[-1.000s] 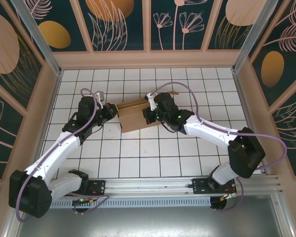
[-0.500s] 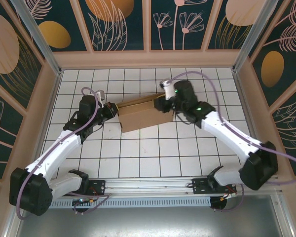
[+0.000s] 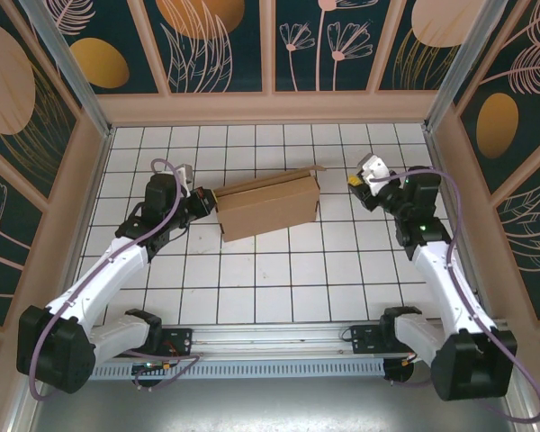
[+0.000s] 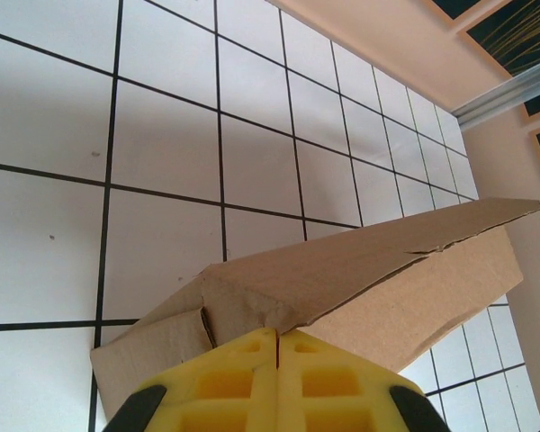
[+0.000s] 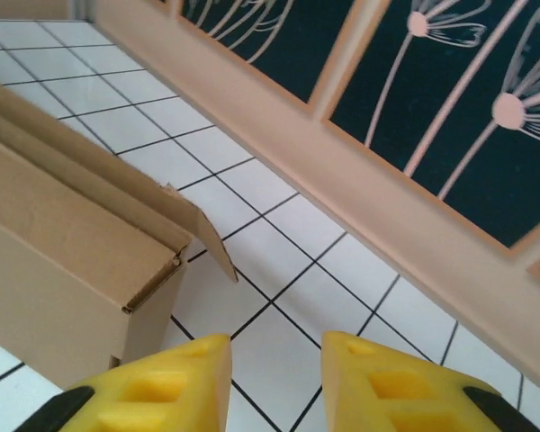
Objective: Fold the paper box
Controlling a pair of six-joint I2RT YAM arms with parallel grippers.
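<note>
the paper box (image 3: 268,205) sat on the tiled counter (image 3: 279,279), toward the far side. my left gripper (image 4: 277,346), pads pressed together, butted its left end, bracing it, i judged. my right gripper (image 5: 276,351) hung spread, apart from the loose right flap.

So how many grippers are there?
2. The left gripper is shut on the left end of the box; the right gripper is open, off past its right end, not touching.
</note>
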